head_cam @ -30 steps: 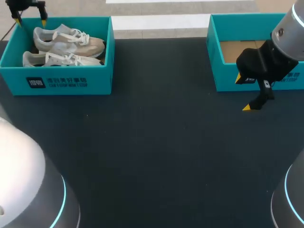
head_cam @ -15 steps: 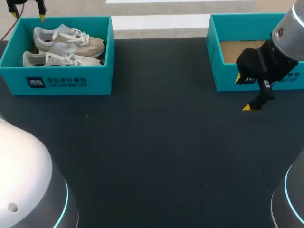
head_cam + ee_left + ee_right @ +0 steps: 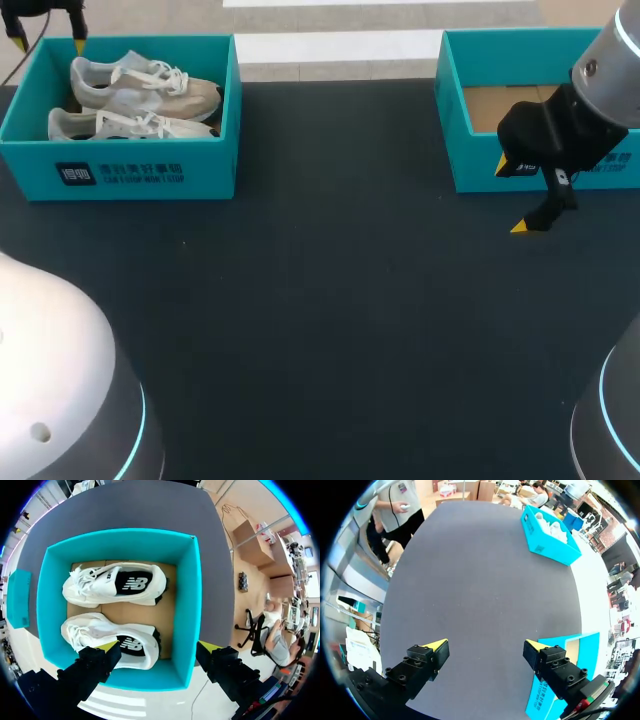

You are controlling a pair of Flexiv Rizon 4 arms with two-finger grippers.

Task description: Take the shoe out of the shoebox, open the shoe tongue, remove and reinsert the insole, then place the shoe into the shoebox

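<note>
Left gripper (image 3: 159, 646) hangs above the teal cardboard shoebox (image 3: 186, 600) with its yellow-tipped fingers spread wide and nothing between them. Seen from its own wrist, one fingertip sits over the white-and-grey mesh sneaker (image 3: 107, 635) lying directly beneath it, while the other fingertip is outside the box wall. A second matching sneaker (image 3: 115, 584) lies just ahead of the first, side by side with it on the brown cardboard floor, so both shoes are still inside the box.

A straight descent from this pose looks risky. The outer finger would likely come down beyond the wall or on its rim, and closing could then pinch cardboard instead of shoe, denting the box or dragging it across the dark table top (image 3: 320, 300). The sneakers lie close together, so a finger pushed between them might shove the second one or catch a lace. A light box could also lift with the shoe.

Right gripper (image 3: 484, 645) hovers high over bare table, fingers parted and empty, with an empty teal cardboard box (image 3: 452, 110) just beside it. It is well apart from the shoes, too far to steady their box.
</note>
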